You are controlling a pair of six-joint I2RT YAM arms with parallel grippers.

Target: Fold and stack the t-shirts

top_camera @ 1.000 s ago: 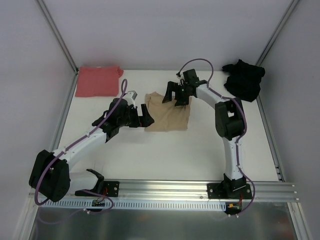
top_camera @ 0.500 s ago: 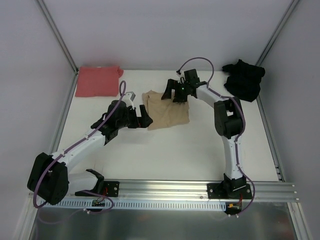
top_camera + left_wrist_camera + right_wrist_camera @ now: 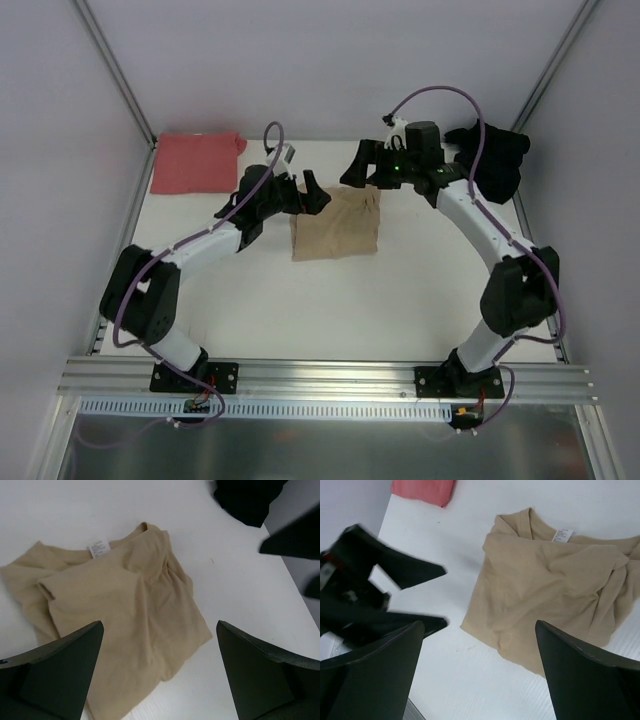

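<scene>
Seen from overhead, the tan t-shirt (image 3: 337,225) lay loosely folded and wrinkled mid-worktop (image 3: 350,310). The left gripper (image 3: 303,192) and right gripper (image 3: 362,172) hung at its far edge, fingers spread wide, holding nothing. Only that view took in all three shirts: the salmon t-shirt (image 3: 195,160) flat at far left, and the black t-shirt (image 3: 490,160) heaped at far right, partly masked by the right arm (image 3: 480,215). The wrist cameras alone caught the white neck label (image 3: 98,549).

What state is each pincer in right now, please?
Left pincer: open, holding nothing.
Right pincer: open, holding nothing.
</scene>
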